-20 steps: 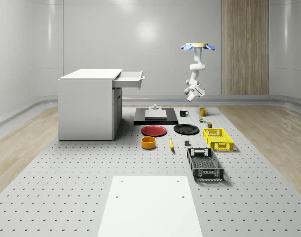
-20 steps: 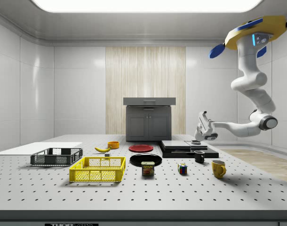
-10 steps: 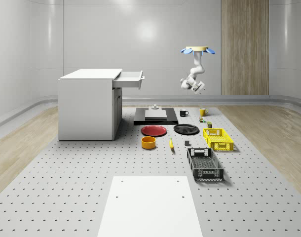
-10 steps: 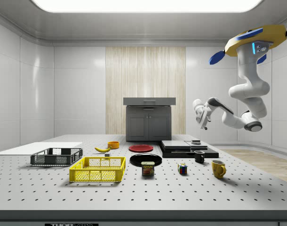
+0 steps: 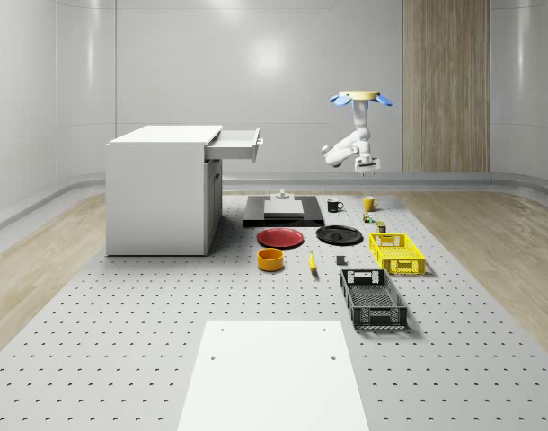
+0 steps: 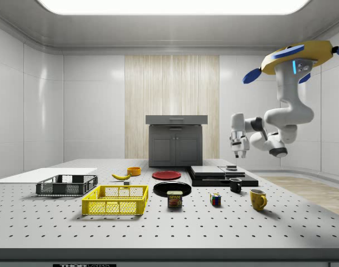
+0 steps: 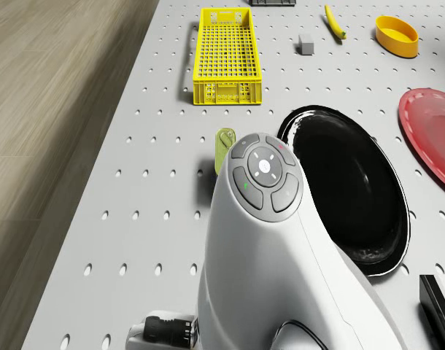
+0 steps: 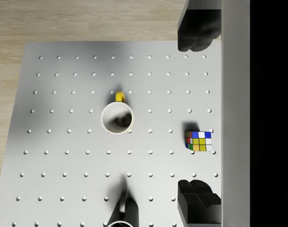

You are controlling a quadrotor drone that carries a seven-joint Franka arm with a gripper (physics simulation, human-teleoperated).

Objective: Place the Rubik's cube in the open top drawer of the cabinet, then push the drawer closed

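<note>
While the drone (image 6: 296,54) is hovering high above the counter's (image 5: 166,341) far end, the gripper (image 6: 239,154) is held pointing downward, spread and empty, well above the Rubik's cube (image 8: 199,141). The cube is seen resting on the counter beside the yellow mug (image 8: 117,117). The cabinet's (image 5: 162,189) top drawer (image 5: 236,144) is left open.

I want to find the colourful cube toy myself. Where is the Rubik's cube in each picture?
Whole-scene view: the Rubik's cube sits on the table just in front of the yellow mug.
Side view: on the table at, to the side view's left of the yellow mug.
Wrist view: at, on the table near the yellow mug, not touching it.
Shared landmark: the yellow mug.
</note>
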